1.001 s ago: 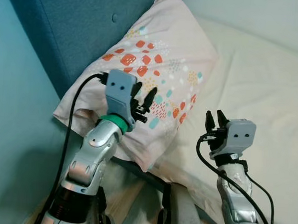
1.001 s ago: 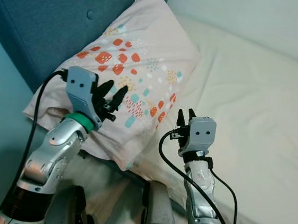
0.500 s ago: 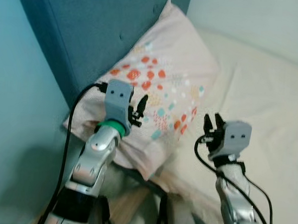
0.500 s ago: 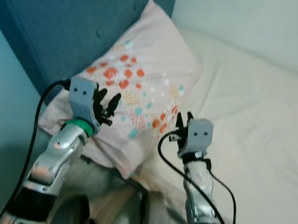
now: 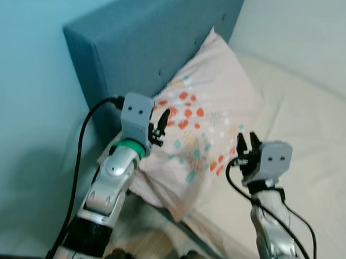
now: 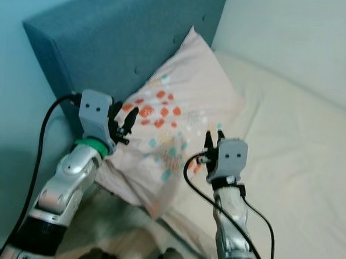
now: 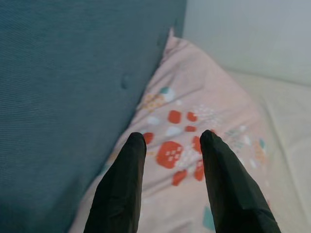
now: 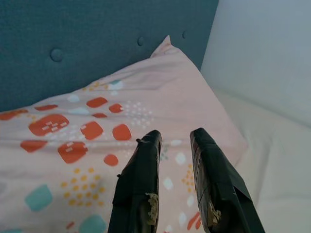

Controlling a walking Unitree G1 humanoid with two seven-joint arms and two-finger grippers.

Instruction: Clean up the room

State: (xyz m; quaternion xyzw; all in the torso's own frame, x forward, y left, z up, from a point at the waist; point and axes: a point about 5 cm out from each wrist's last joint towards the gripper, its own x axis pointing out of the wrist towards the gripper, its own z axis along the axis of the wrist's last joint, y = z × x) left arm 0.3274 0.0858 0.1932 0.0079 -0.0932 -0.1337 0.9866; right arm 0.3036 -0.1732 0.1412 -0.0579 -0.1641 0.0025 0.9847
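Note:
A pink pillow (image 5: 205, 122) with orange and teal patches leans against the blue headboard (image 5: 136, 52) at the head of the bed. My left gripper (image 5: 161, 116) is open and empty, held just above the pillow's edge nearest the headboard. In the left wrist view its fingers (image 7: 124, 179) frame the pillow's orange patches (image 7: 167, 154). My right gripper (image 5: 246, 140) hovers over the pillow's lower right side, beside the sheet. It is open by a narrow gap with nothing in it; the right wrist view (image 8: 174, 138) looks along it across the pillow (image 8: 97, 131).
The cream sheet (image 5: 313, 119) covers the mattress to the right of the pillow. A teal wall (image 5: 29, 99) stands at the left and a pale wall (image 5: 306, 32) behind the bed. The bed's front edge (image 5: 179, 222) runs below my arms.
The whole picture has shifted: the headboard's top and more wall are in view, so the camera moved. Both grippers stay open and empty above the pillow.

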